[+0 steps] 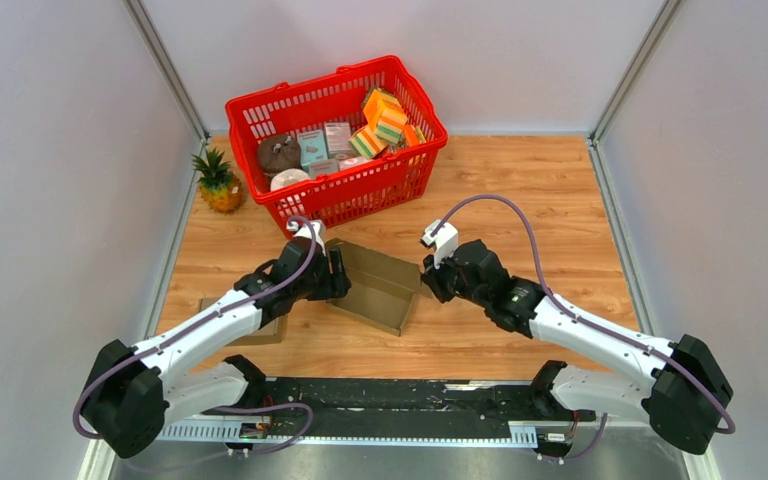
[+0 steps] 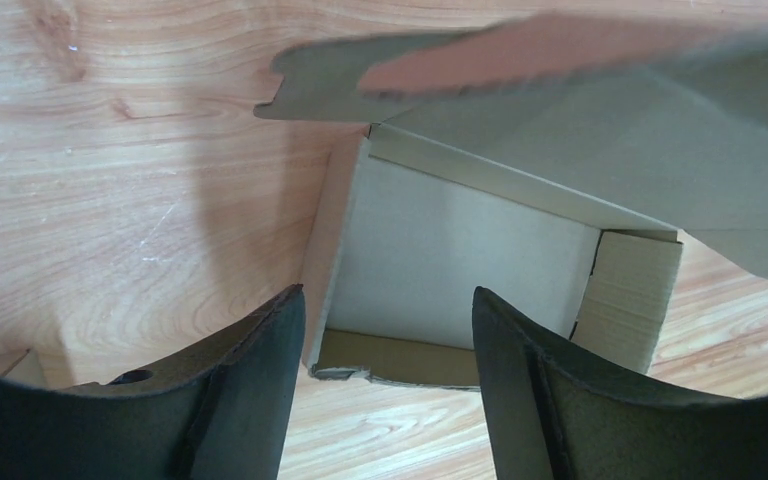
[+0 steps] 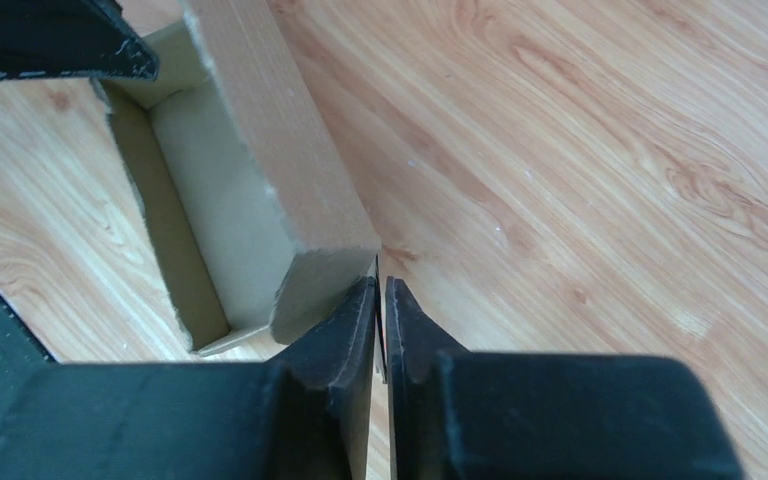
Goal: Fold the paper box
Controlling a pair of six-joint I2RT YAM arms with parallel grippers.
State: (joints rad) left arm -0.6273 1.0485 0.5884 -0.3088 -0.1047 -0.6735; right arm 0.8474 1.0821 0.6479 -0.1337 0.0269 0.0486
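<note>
Wooden table (image 1: 560, 200) is sitting between grey walls (image 1: 50, 150), holding a red basket (image 1: 360, 187). The box (image 1: 380, 285) is lying in the middle, open side up. The left gripper (image 2: 388, 292) is hanging over the box, fingers apart. The right gripper (image 3: 380, 285) is touching its corner, fingers together.

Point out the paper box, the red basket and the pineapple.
paper box (image 1: 378, 288): top external view, on its inside floor.
red basket (image 1: 360, 195): top external view, on its front wall.
pineapple (image 1: 224, 194): top external view, on its body.
</note>
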